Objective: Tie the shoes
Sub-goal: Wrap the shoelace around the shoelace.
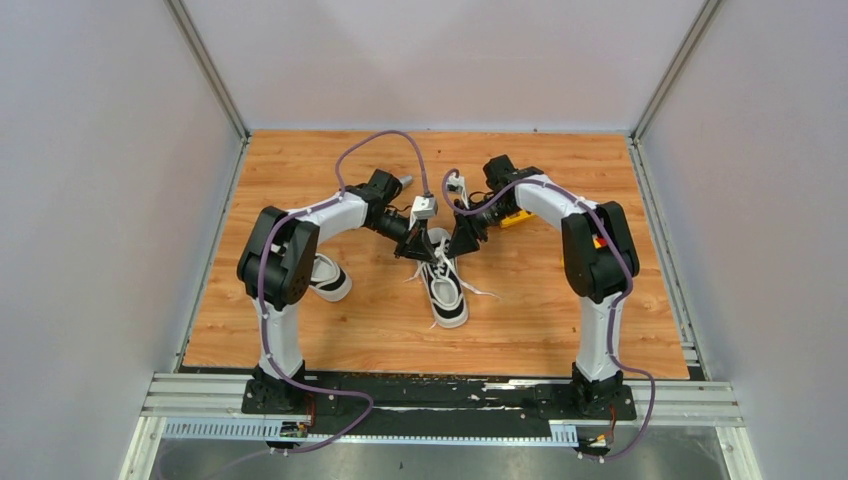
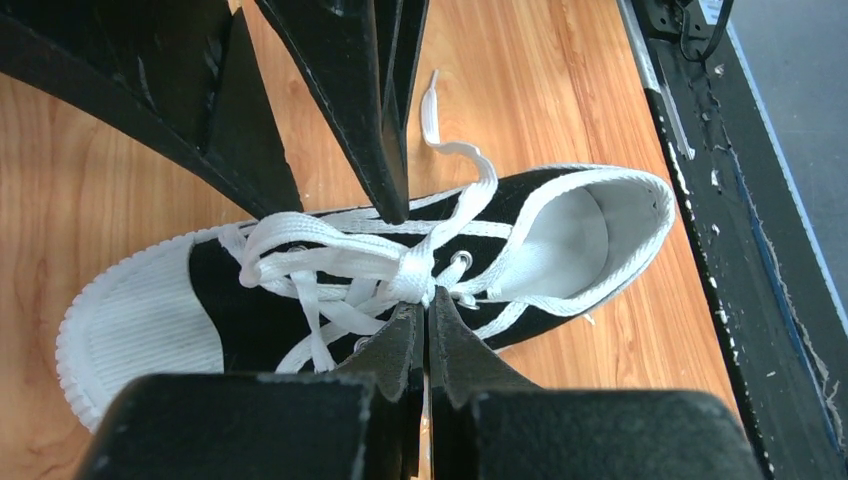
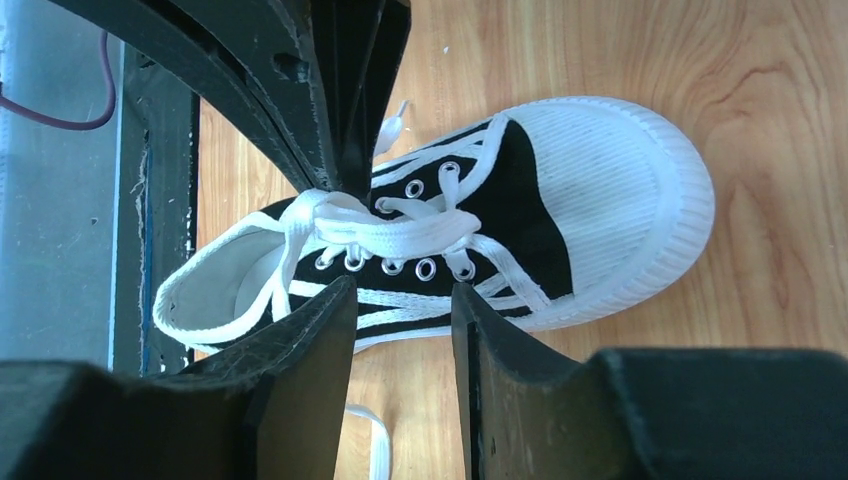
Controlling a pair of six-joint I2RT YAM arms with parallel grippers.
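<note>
Left tool (image 2: 428, 300), angled down, pinches laces (image 2: 400, 268); right tool (image 3: 402, 295) hovers parted.

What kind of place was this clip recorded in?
Probably a lab robot test cell, not a home: plain pale panel walls framed by aluminium corner posts, a wood-grain tabletop, and two white-and-black robot arms bolted to a slotted aluminium rail.

I see my arms (image 1: 330, 215) in white shells with black joints, purple cables (image 1: 380, 140) trailing, black wedge fingers (image 2: 460, 350).
</note>
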